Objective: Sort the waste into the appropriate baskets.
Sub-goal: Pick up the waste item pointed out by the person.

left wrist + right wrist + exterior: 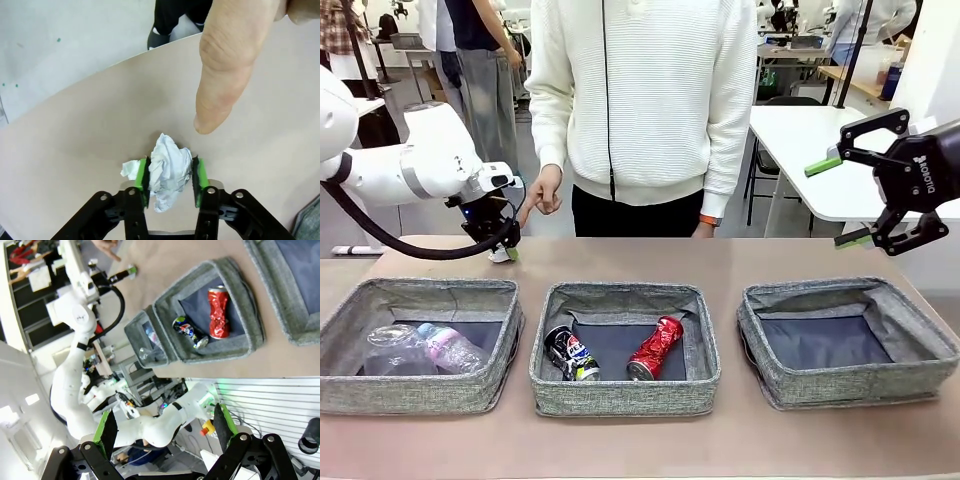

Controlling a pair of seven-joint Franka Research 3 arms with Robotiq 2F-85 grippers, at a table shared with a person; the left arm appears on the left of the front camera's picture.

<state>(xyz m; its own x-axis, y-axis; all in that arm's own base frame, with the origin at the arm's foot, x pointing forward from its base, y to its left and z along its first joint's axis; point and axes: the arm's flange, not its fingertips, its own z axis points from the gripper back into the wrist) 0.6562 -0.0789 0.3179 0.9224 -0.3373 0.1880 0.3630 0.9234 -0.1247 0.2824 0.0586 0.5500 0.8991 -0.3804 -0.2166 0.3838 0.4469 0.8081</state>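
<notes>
**Paper wad pinched on the counter**

My left gripper (pixel 170 175) has its jaws squeezed on the white paper wad (pixel 167 172), which sits on the counter (pixel 100 125) behind the left basket (pixel 420 300). I think the wad is very light and soft. It will squash, not break, so a hold across its fat middle looks best. A small scrap pokes out beside one pad, and it might slip free. A person's finger (pixel 225 75) points down just past the wad. Farther off, my right gripper (pixel 855 195) hangs in the air with its jaws wide apart and empty.
</notes>
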